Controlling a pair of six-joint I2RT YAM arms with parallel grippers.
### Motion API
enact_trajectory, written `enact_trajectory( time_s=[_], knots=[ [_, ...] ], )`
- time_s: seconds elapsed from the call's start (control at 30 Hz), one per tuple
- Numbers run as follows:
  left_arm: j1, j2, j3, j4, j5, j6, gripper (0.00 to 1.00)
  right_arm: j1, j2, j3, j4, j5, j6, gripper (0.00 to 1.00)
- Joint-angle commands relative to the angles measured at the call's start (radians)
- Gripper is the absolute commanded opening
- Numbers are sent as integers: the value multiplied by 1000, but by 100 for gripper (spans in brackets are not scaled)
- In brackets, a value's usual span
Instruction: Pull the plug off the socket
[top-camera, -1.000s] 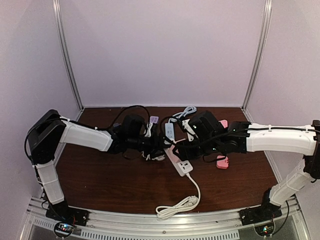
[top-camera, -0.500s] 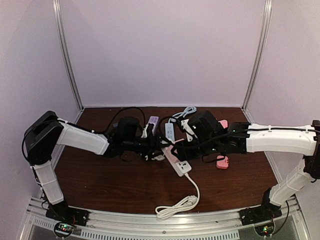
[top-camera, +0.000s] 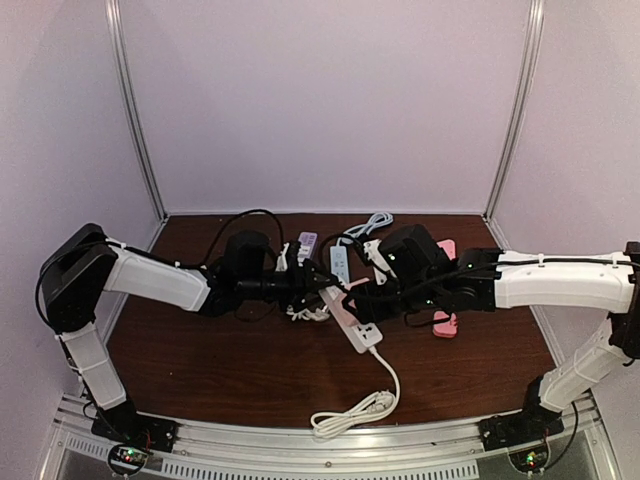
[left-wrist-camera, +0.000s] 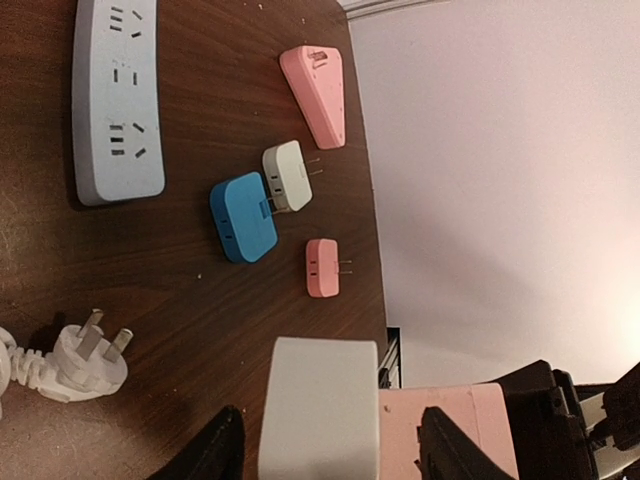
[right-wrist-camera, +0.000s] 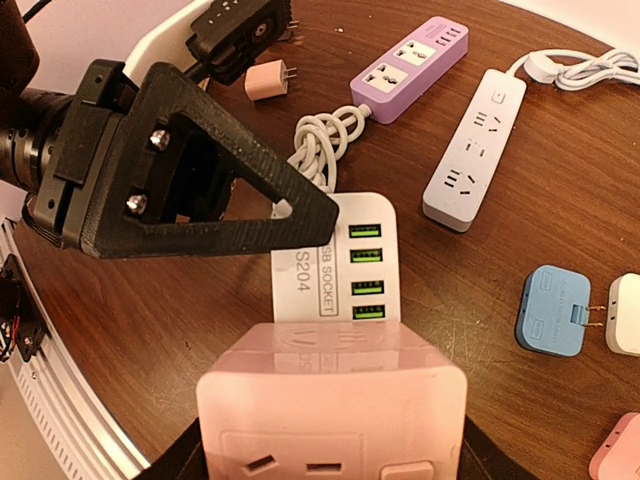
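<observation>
Both arms reach inward, low over the table (top-camera: 230, 370) middle: the left gripper (top-camera: 319, 291) stands open astride the far-left USB end of the white socket strip (right-wrist-camera: 340, 215), which runs far-left to near-right, while the right gripper (top-camera: 360, 296) clamps the pink plug (right-wrist-camera: 330, 400) seated on it.

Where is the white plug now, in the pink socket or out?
In: the white plug sits flush against the pink socket, no gap showing.

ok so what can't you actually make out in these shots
- right wrist view: how the pink adapter joins the white strip, hidden under the adapter's own body; the right gripper has its fingers cut off by the bottom edge
- left wrist view: whether the left gripper is clamped on the strip; its fingers run off the bottom edge
- top view: the adapter-strip joint, covered by both grippers and too small
</observation>
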Motion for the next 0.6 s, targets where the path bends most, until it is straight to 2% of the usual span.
enact_trajectory(
  time_s=[0.0,0.2,0.57],
  knots=[
    [7,-17,-13,72,8,-6,59,10,-41,7,81,5,-6,18],
    [7,-15,-15,80,24,-9,56,11,-38,10,86,27,2,18],
    [7,-14,-25,94,38,-12,32,11,-15,35,109,34,3,18]
  ],
)
